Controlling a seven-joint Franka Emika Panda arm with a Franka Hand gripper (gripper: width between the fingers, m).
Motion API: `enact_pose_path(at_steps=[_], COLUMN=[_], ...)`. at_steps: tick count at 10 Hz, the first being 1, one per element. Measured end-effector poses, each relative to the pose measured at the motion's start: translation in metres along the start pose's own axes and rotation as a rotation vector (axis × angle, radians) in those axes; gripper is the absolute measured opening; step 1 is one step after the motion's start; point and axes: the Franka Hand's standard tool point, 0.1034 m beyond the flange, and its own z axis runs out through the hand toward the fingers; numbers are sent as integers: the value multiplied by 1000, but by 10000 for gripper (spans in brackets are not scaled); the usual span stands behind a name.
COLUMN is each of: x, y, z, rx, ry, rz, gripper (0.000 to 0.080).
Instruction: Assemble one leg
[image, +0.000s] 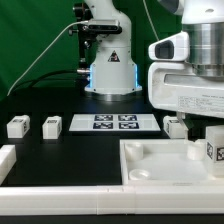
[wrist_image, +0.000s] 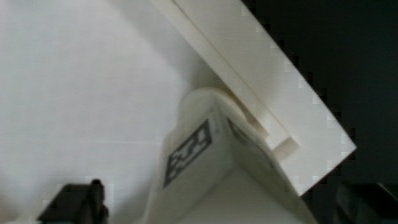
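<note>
One leg (wrist_image: 249, 185), a chunky white block with a black-and-white tag, stands in a corner of the large white panel (wrist_image: 89, 90) against its raised rim. In the exterior view this leg (image: 213, 151) is at the right edge, under my gripper (image: 209, 140). In the wrist view my gripper (wrist_image: 222, 208) straddles the leg. One dark finger (wrist_image: 75, 203) stands apart from the tagged face with a strip of panel showing between. The jaws look open around the leg.
Two loose legs (image: 17, 126) (image: 51, 125) lie at the exterior view's left, and another leg (image: 175, 126) lies behind the panel (image: 150, 170). The marker board (image: 113, 122) lies mid-table before the robot base (image: 108, 70). A white part (image: 6, 160) is at the left edge.
</note>
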Motion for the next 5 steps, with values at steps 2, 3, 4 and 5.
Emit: enact_pose_path(at_steps=[2,3,4,5], x=[0,0,0,0], y=[0,0,1,1], z=[0,0,0,1], rx=[-4,-5,-8,-12], ry=[2,2,3,5], rz=[-241,-332,-396,-501], gripper=[649,649,649,649])
